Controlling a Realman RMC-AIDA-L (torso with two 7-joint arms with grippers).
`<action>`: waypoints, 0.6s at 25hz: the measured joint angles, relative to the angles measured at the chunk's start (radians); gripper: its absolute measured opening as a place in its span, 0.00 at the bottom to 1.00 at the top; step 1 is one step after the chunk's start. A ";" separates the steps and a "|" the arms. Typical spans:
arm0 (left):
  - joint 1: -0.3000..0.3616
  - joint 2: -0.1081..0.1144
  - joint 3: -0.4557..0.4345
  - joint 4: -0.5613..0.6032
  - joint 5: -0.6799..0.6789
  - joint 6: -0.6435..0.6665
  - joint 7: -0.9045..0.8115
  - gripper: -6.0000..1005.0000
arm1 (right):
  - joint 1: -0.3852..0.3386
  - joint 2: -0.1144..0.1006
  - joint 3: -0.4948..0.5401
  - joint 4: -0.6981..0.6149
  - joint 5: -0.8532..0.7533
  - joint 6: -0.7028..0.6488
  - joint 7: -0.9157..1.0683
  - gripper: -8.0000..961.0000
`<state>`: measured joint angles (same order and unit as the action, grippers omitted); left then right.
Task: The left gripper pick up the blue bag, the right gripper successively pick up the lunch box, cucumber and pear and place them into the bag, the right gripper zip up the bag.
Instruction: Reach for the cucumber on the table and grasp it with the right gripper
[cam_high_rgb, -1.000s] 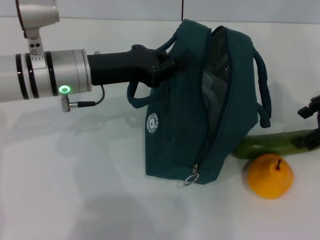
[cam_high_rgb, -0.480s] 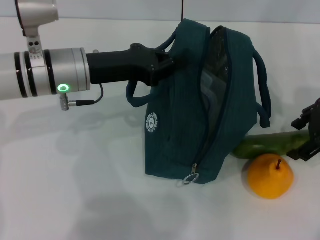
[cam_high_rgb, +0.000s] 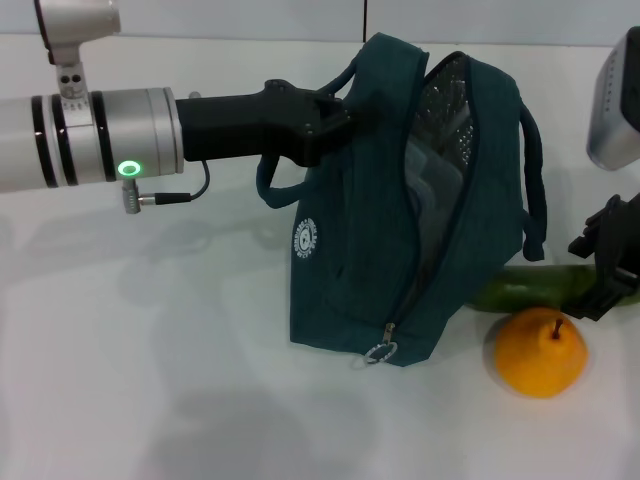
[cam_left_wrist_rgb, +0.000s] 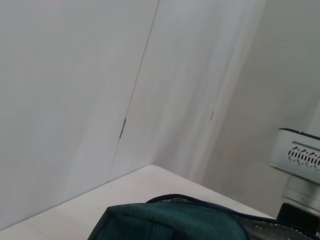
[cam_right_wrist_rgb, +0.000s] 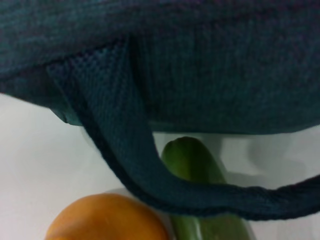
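Bag: the blue bag (cam_high_rgb: 400, 210) stands upright at the middle of the white desk (cam_high_rgb: 150, 380), its zipper undone and the mouth gaping toward the right; its teal top edge also shows in the left wrist view (cam_left_wrist_rgb: 170, 220).
Lunch box: a pale shape inside the open bag, too hidden to name for sure.
Left tool: the left tool (cam_high_rgb: 335, 115) reaches in from the left and is clamped on the bag's upper left edge by the handle.
Cucumber: the cucumber (cam_high_rgb: 530, 287) lies on the desk just right of the bag, partly behind it; a bag strap (cam_right_wrist_rgb: 130, 165) hangs across it.
Pear: the pear (cam_high_rgb: 540, 352) sits nearer, just beside the cucumber.
Right tool: the right tool (cam_high_rgb: 610, 262) is at the far right edge, at the cucumber's right end; its fingers are wide open.
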<state>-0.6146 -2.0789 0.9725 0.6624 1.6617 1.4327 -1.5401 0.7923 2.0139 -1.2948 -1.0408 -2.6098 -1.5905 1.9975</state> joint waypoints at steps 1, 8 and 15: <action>0.000 0.000 0.000 0.000 0.001 0.000 0.000 0.05 | 0.007 0.000 -0.004 0.014 0.000 0.005 0.001 0.84; -0.002 -0.001 0.000 -0.002 0.000 0.000 0.002 0.05 | 0.017 0.006 -0.021 0.045 0.002 0.017 0.001 0.84; -0.002 -0.002 0.002 -0.006 0.004 0.000 0.002 0.05 | 0.010 0.009 -0.042 0.047 0.005 0.020 0.011 0.83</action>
<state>-0.6167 -2.0813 0.9741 0.6561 1.6654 1.4327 -1.5377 0.8020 2.0225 -1.3369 -0.9937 -2.6050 -1.5704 2.0083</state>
